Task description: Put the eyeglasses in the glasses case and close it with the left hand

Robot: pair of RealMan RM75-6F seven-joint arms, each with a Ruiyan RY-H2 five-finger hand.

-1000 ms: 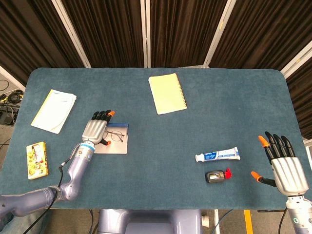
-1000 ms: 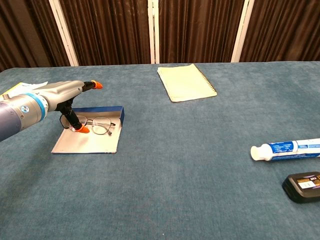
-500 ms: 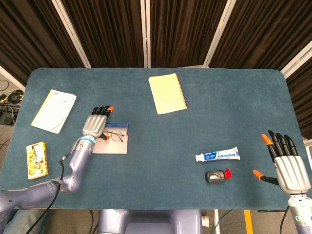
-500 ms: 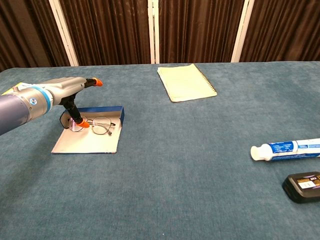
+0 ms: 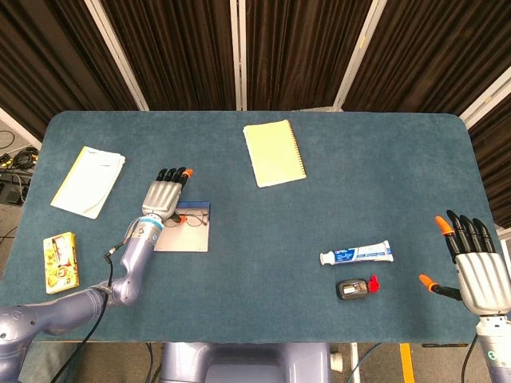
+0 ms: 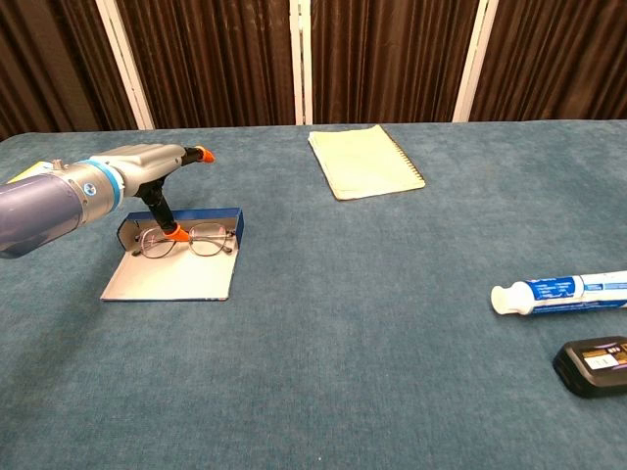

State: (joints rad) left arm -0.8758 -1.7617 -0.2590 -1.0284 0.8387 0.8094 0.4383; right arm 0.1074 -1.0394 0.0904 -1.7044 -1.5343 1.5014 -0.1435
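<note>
Blue-walled and lying flat open, the glasses case point(image 6: 176, 266) sits near the left edge of the counter point(image 5: 335, 191), and the eyeglasses point(image 6: 186, 241) now rest across its far half, against the upright blue rim. Over the last second the left hand point(image 5: 164, 196) has travelled away from the near edge, toward the far edge of the counter, and the eyeglasses have gone with it: a second ago they lay further toward the case's middle, and now they sit squarely along the rim. That suggests the placing step is nearly done, with release and then closing the case still ahead.

From the chest view the left hand point(image 6: 147, 168) is flat and level above the case, its long fingers extended side by side, while its orange-tipped thumb point(image 6: 173, 233) reaches down and touches the frame at the bridge. Whether a finger pinches the frame from the other side I cannot tell. The head view hides this contact under the back of the hand.

Only the head view shows the right hand point(image 5: 477, 271), empty with fingers spread, at the right edge and moved slightly further right and toward the far edge.
</note>
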